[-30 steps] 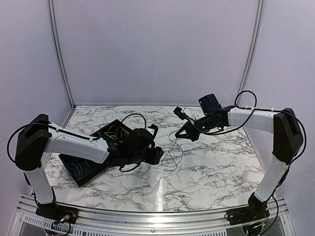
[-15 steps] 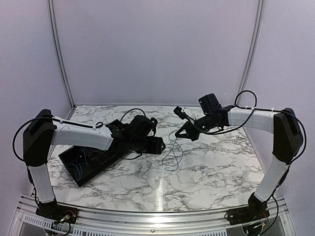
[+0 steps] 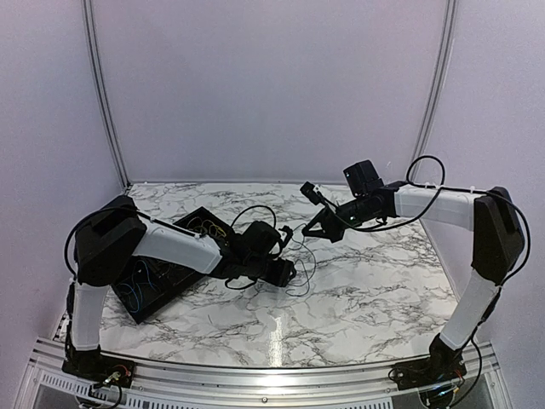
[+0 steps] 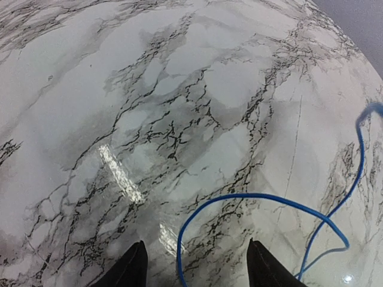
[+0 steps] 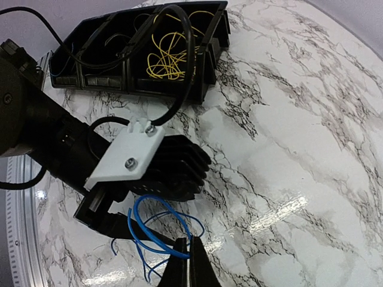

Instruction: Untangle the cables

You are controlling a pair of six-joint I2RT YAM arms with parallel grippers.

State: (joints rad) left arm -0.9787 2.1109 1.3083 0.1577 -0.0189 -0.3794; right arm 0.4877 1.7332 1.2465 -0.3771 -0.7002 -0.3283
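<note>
Right end effector (image 5: 188, 246) pinches blue cable (image 4: 263, 196); marble tabletop (image 3: 375, 290), lilac walls (image 3: 272, 85).

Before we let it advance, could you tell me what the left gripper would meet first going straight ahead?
Probably the blue cable looping before the open left gripper; behind it the marble table, though depth is unclear.

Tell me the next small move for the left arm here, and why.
Probably close the left end effector on the blue cable. Its fingers stand open over the marble table, and a loop of that cable runs between them. The right end effector is shut on blue cable too, so a second grip should let the arms draw it apart.
</note>
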